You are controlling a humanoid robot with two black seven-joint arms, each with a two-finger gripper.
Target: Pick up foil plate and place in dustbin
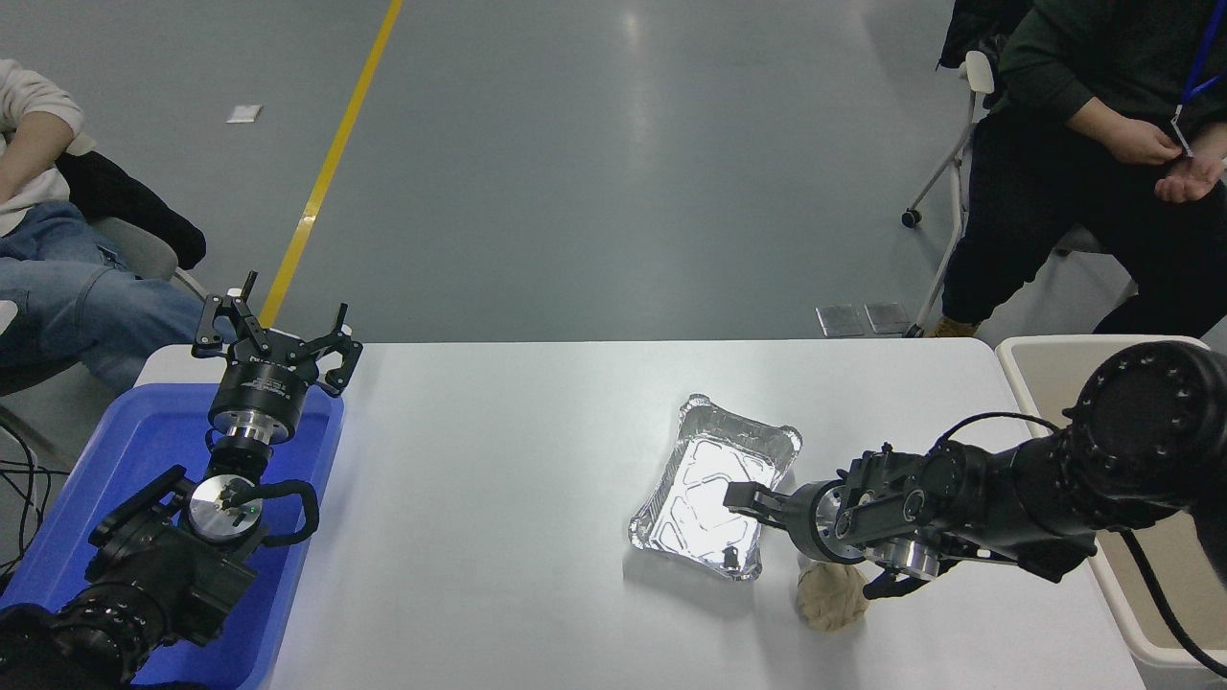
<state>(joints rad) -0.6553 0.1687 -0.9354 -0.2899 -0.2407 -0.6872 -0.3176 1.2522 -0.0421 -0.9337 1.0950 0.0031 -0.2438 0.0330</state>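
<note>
The crumpled tan paper ball [830, 596] lies on the white table [498, 498] at the near right, partly covered by the right arm's wrist. The right pincer [740, 525] reaches in from the right edge, its fingers spread over the near right corner of the shiny silver rectangular foil plate [714, 484]; one finger [746, 495] is above the tray's inside, and contact with the rim cannot be told. The foil plate rests flat on the table, just beyond the paper ball. The cream-beige rectangular plastic dustbin [1030, 356] stands off the table's right edge. At the left, the left pincer [275, 331] hangs released above the blue plastic tray [144, 450]. Persons sit at the far left and far right.
</note>
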